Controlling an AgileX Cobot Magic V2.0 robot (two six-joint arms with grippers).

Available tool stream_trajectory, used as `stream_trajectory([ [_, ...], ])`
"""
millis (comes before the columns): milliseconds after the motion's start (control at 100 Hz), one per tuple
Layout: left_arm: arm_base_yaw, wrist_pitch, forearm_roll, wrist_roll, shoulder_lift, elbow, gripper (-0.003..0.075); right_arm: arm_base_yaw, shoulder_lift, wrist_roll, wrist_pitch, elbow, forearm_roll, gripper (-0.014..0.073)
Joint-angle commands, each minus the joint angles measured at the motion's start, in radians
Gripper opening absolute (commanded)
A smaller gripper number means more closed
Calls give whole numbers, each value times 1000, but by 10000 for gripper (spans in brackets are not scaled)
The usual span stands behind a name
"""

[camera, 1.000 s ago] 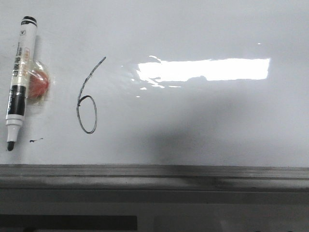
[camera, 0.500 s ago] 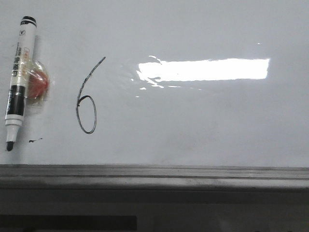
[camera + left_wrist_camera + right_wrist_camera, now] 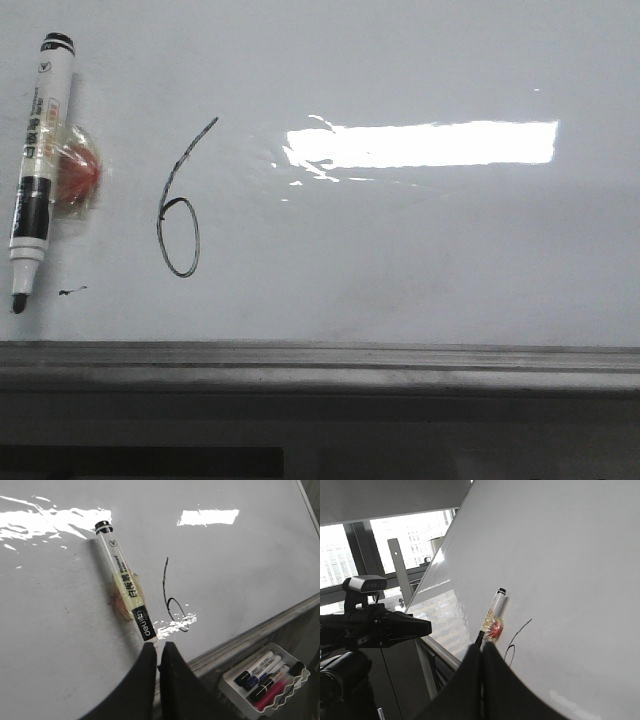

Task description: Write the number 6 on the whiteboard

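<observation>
Front close — wrists oblique, whiteboard shared

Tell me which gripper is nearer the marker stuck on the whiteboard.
Left. The left gripper is nearer, with a clear gap to the marker; the right gripper is well back from it.

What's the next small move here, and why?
Probably none beyond holding both arms back. The number 6 is drawn complete on the whiteboard, loop closed. The marker sits on the board left of the digit, uncapped, held by neither arm. Left end effector and right end effector both look shut, holding nothing.
</observation>
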Motion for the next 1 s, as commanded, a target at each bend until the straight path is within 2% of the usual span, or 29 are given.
stream_trajectory([
  [0, 3, -64, -4, 2, 8, -22, -11, -2, 8, -6, -81, -25, -14, -55],
  [300, 3, -67, 6, 2, 8, -22, -11, -2, 8, -6, -81, -25, -14, -55],
  [470, 58, -71, 144, -42, 8, -22, -11, -2, 8, -6, -81, -25, -14, -55],
  [750, 300, -84, 270, -196, -26, -16, -11, -2, 8, -6, -81, -25, -14, -55],
  [890, 461, -89, 347, -301, -64, 12, -11, -2, 8, -6, -81, -25, -14, -55],
  [990, 573, -89, 351, -301, -84, 39, -11, -2, 8, -6, -81, -25, -14, -55],
])
